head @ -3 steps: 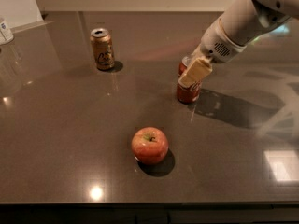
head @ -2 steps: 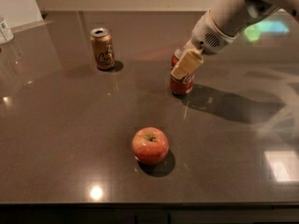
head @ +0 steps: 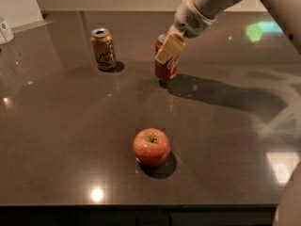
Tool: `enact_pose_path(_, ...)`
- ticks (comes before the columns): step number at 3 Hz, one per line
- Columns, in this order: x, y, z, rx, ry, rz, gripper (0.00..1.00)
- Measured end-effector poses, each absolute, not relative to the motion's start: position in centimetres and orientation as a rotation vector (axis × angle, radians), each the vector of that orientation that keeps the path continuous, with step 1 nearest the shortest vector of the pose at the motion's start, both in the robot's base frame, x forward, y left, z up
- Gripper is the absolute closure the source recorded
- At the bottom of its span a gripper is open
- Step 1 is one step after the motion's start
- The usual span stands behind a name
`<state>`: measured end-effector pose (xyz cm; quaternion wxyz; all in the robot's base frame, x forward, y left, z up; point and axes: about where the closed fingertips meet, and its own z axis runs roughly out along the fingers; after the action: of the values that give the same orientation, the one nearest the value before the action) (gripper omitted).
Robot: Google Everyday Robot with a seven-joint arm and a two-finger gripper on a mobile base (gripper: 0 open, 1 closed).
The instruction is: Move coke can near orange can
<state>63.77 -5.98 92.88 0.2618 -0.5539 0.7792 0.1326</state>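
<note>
Far left edge: white container (head: 4, 30), cut off by the frame, can't tell what it is. Dark glossy table (head: 70, 126) runs the full width.

Orange can (head: 104, 49): upright, far left-centre, open silver top, emblem facing the camera.

Apple (head: 151, 147): red, stem up, near centre, well apart from both cans and nearer to the camera than either.

Coke can (head: 167, 69): upright, far centre, to the right of the orange can at about the same depth. The two are near each other but not touching, with bare table between them. Can't tell if its base is on the table or just off it.

Gripper (head: 164, 55): coming down from the upper right, clamped on the coke can's upper half. One cream finger (head: 170, 47) lies across the front of the can and the other is hidden behind it.

White arm (head: 207, 4) leaves the frame top right. Its shadow (head: 221, 95) falls on the table right of the coke can. Green glint (head: 261, 30) on the far right of the table.
</note>
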Motion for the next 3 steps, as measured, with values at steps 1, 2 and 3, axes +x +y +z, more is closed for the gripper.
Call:
enact_pose_path(1, 66.3, -4.0, 93.2, -1.510, 2.078, 0.388, 1.00)
enact_pose_path(2, 68.3, -1.7, 93.2, -1.533, 2.054, 0.408, 1.00)
enact_pose_path(3, 69.0, 1.1, 93.3, -1.579, 2.011, 0.430, 1.00)
